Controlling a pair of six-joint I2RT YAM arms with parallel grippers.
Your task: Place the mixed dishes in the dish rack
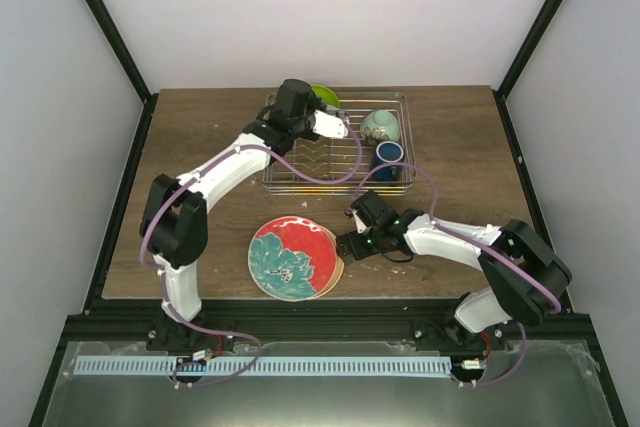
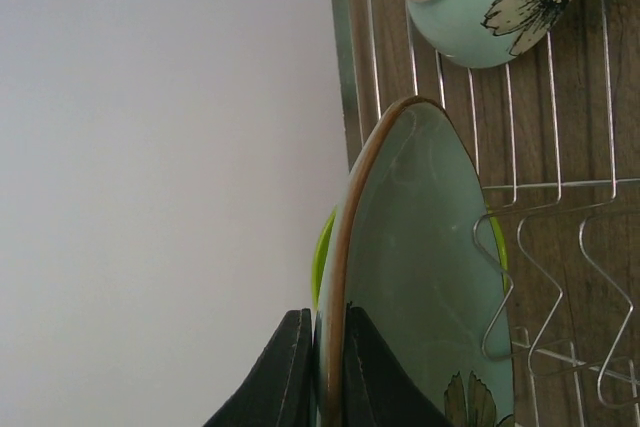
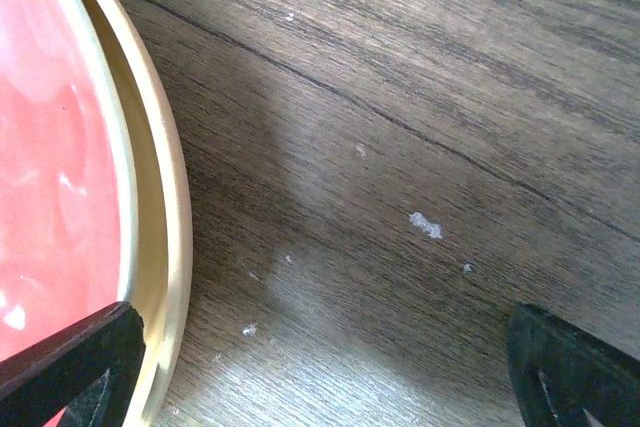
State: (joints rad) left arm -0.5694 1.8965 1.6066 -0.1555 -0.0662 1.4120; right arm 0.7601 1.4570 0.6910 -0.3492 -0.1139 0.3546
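as only its wrist view shows, left gripper [image 2: 328,325] pinches mint plate [image 2: 420,277]; right gripper [image 3: 320,362] gapes empty.

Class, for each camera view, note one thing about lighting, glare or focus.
Top external: soft, even light, with only faint shadows on the table under the arms. Left wrist: the pale mint plate has a dull sheen and no hard glare, and the left gripper looks nearly black. Right wrist: the wood grain is sharp under a soft shadow, and there are white highlights on the red plate.
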